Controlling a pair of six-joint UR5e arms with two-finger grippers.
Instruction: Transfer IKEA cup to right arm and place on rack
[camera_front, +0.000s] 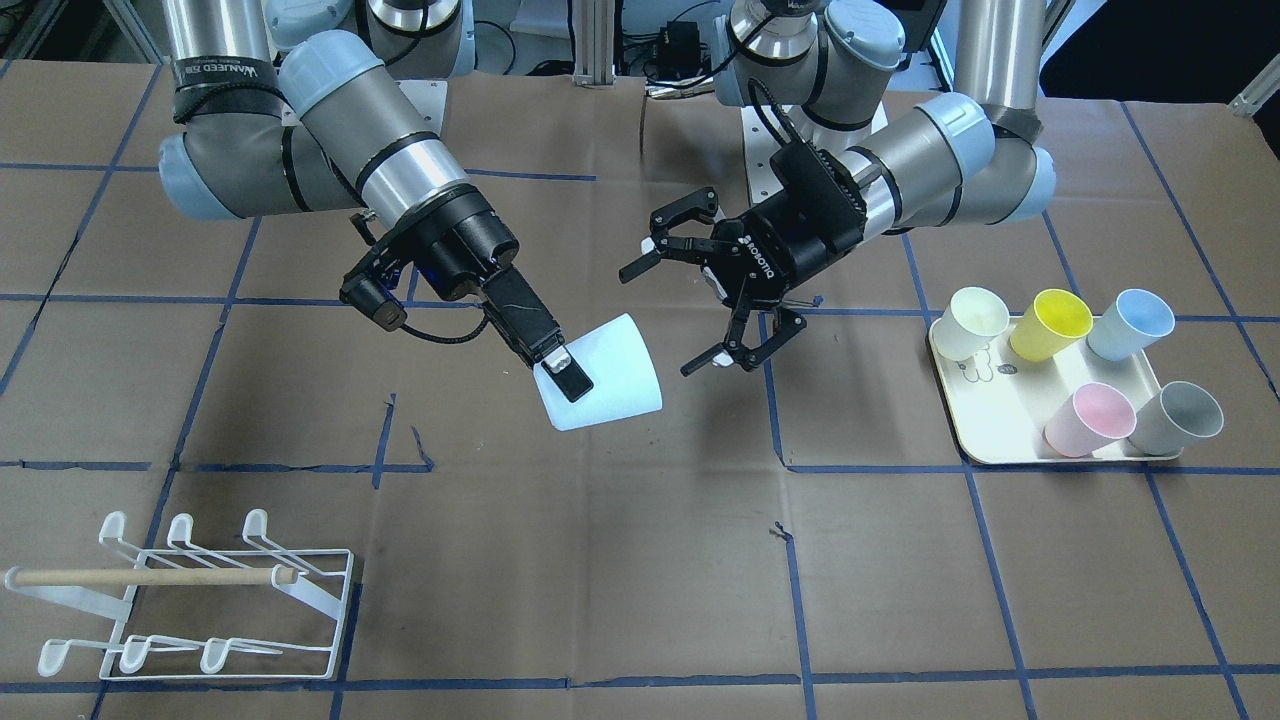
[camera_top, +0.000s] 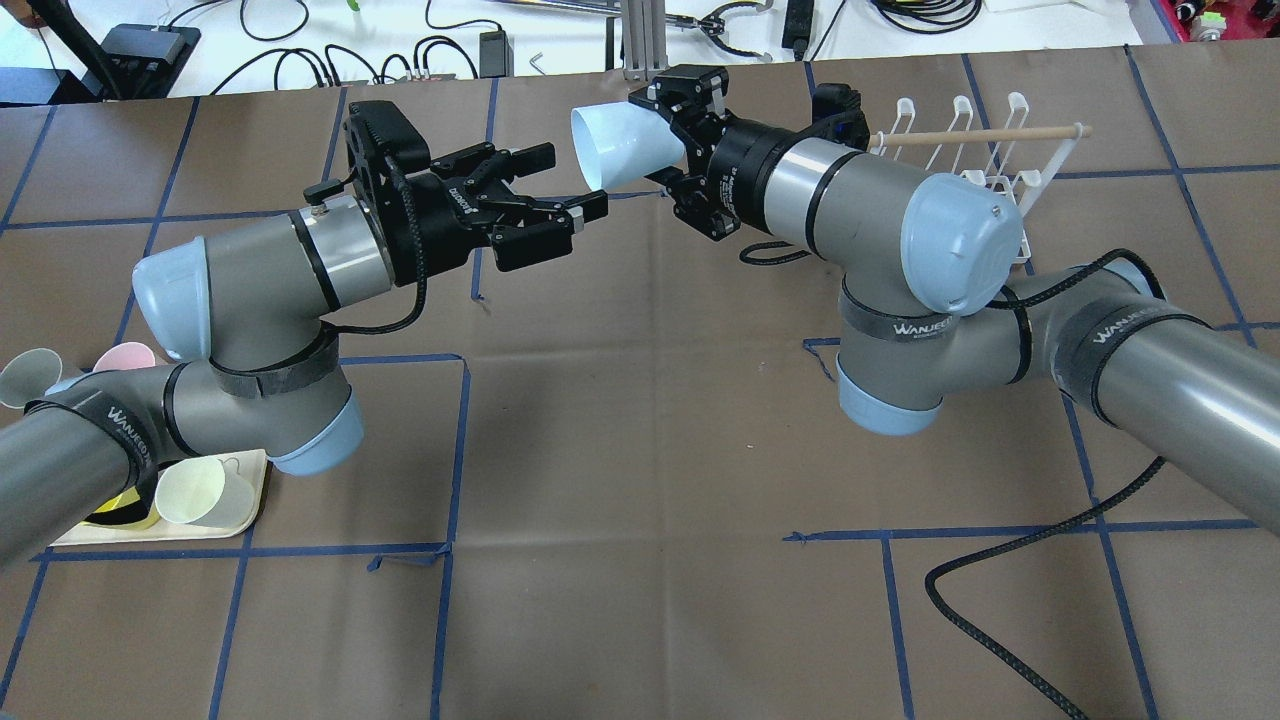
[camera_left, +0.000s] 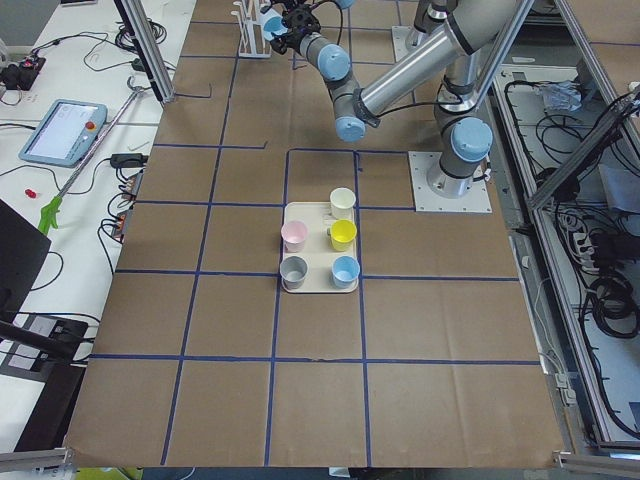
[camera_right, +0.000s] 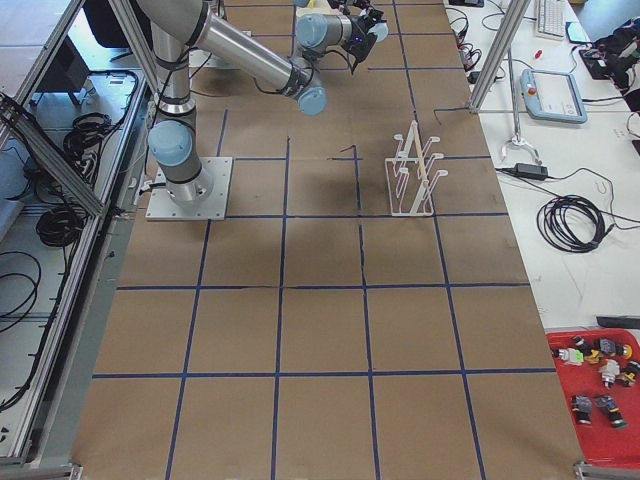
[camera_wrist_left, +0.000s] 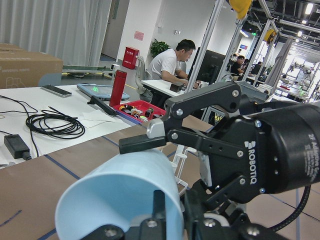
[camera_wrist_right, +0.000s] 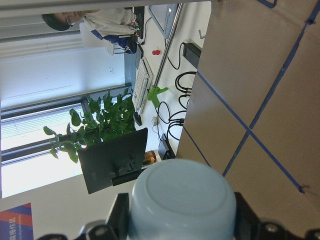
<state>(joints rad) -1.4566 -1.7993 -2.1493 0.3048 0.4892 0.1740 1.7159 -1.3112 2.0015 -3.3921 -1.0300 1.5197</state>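
My right gripper (camera_front: 572, 384), with two narrow straight fingers, is shut on a pale blue cup (camera_front: 612, 372) and holds it tilted in the air over the middle of the table. The cup also shows in the overhead view (camera_top: 615, 145), with its mouth turned toward my left gripper. The right wrist view shows its round base (camera_wrist_right: 182, 200). My left ROBOTIQ gripper (camera_front: 660, 320) is wide open and empty, just beside the cup's mouth and apart from it. In the overhead view the left gripper (camera_top: 575, 180) faces the right gripper (camera_top: 672, 150). The white wire rack (camera_front: 190, 600) with a wooden dowel stands on the table on my right side.
A cream tray (camera_front: 1000, 448) on my left side holds a cream cup (camera_front: 975, 322), a yellow cup (camera_front: 1050, 323), a blue cup (camera_front: 1130, 323), a pink cup (camera_front: 1090, 418) and a grey cup (camera_front: 1178, 417). Brown paper with blue tape lines covers the table. A black cable (camera_top: 1000, 570) trails from the right arm.
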